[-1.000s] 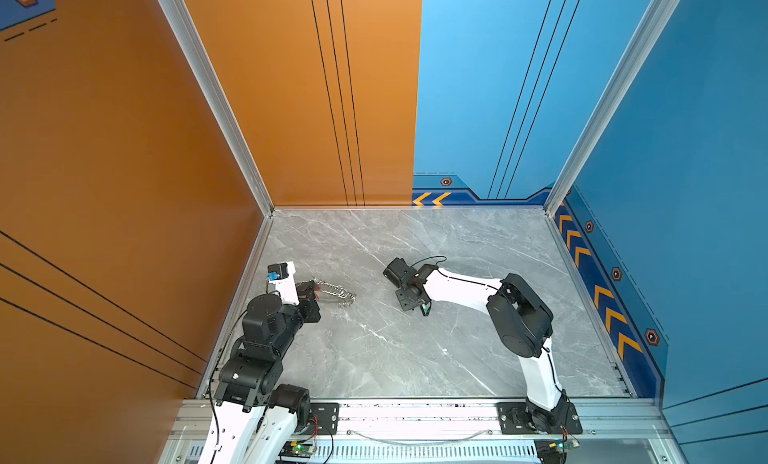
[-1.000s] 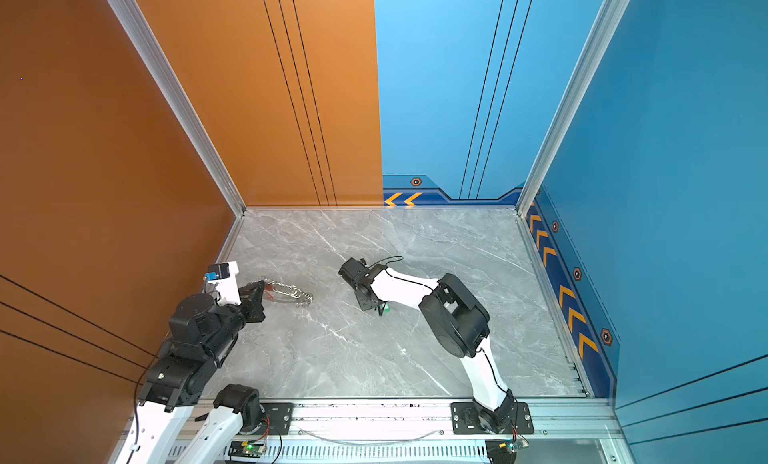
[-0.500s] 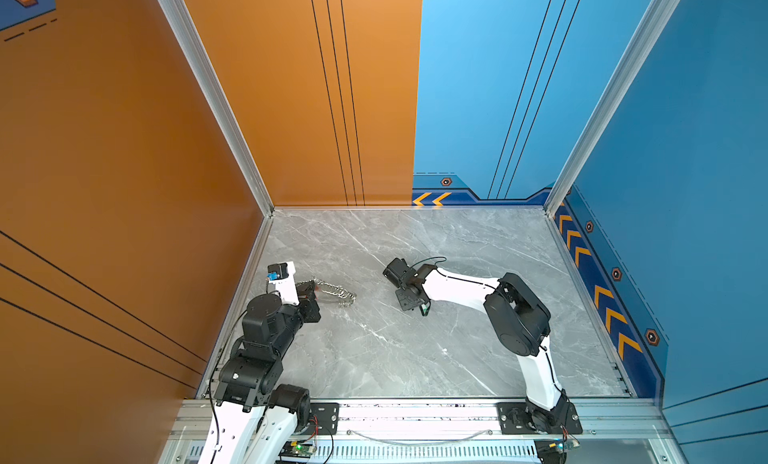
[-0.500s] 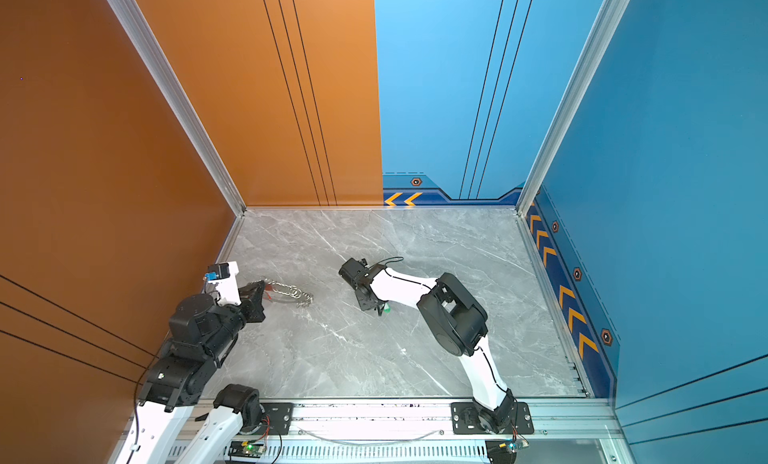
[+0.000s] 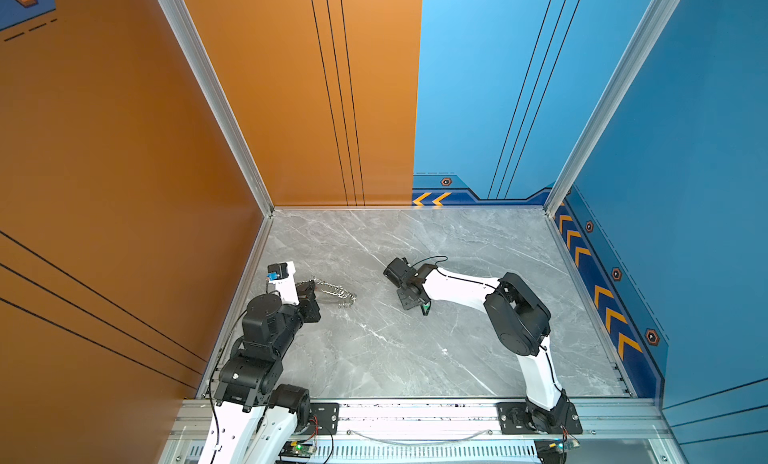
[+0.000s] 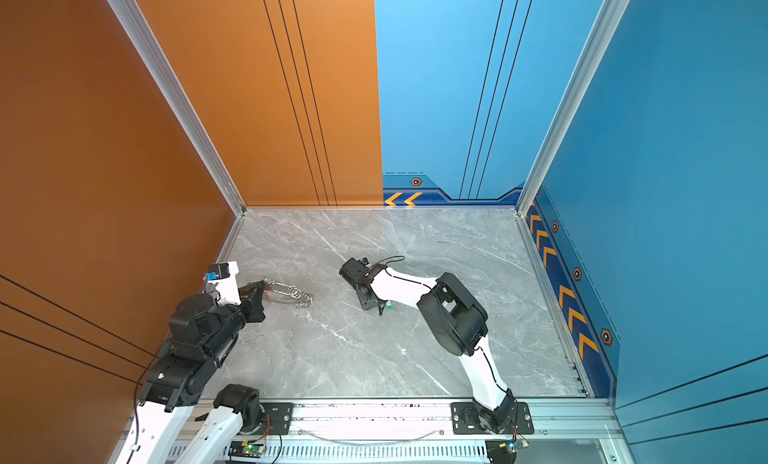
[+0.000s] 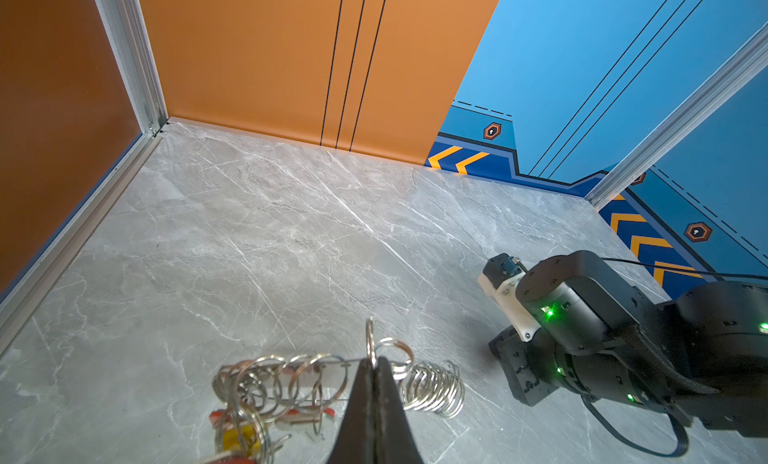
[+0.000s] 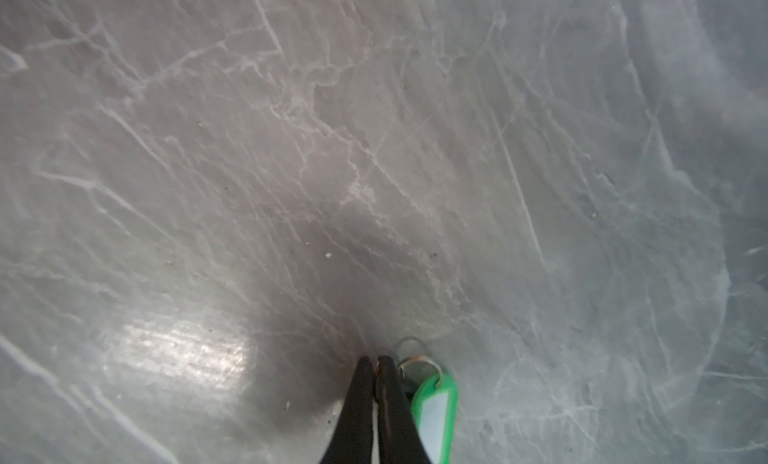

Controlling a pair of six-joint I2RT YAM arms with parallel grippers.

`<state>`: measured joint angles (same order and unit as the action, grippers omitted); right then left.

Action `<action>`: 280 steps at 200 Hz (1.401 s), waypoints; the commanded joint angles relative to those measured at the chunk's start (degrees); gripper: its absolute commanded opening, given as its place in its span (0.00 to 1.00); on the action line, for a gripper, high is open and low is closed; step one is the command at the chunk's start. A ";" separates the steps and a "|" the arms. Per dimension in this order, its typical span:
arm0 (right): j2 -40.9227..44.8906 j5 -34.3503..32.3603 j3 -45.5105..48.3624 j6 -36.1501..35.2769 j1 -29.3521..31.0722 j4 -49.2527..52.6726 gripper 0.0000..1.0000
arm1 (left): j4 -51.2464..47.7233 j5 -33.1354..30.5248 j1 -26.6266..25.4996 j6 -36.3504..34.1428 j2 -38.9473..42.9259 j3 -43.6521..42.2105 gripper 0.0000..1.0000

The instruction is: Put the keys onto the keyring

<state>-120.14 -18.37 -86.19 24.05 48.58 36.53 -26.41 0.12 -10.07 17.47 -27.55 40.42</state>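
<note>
The keyring (image 7: 332,378) is a row of silver wire rings held up over the grey marble floor at the left in both top views (image 5: 338,293) (image 6: 291,293). Keys with red and yellow tags (image 7: 239,437) hang on its near end. My left gripper (image 7: 371,360) is shut on one ring, which stands upright at the tips. My right gripper (image 8: 376,364) is low over the middle of the floor (image 5: 423,310). It is shut on a thin bit of metal. The key's green tag (image 8: 434,416) and its small ring rest against the outside of one finger.
Orange walls stand at the left and back (image 5: 291,108), blue walls at the back and right (image 5: 665,191). The right arm's wrist (image 7: 582,337) sits a short way right of the keyring. An aluminium rail (image 5: 415,412) runs along the front edge.
The right gripper's jaws have come together beside the green tag. Its arm barely shifted. The left arm and the keyring stayed where they were.
</note>
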 commanded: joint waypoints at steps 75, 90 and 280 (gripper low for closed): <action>0.92 -5.70 1.36 0.47 0.56 3.63 0.03 | 3.42 1.02 0.61 0.63 0.21 -0.42 0.00; 2.84 -5.54 1.83 0.83 0.03 3.58 0.05 | 3.40 0.99 0.66 0.63 0.22 -0.41 0.00; 6.94 -7.68 6.64 4.30 -2.35 2.31 0.12 | 3.99 1.72 0.63 1.16 -0.05 -0.65 0.00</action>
<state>-116.68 -23.05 -80.73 26.87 46.26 37.52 -26.35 0.56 -10.07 18.09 -27.68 40.14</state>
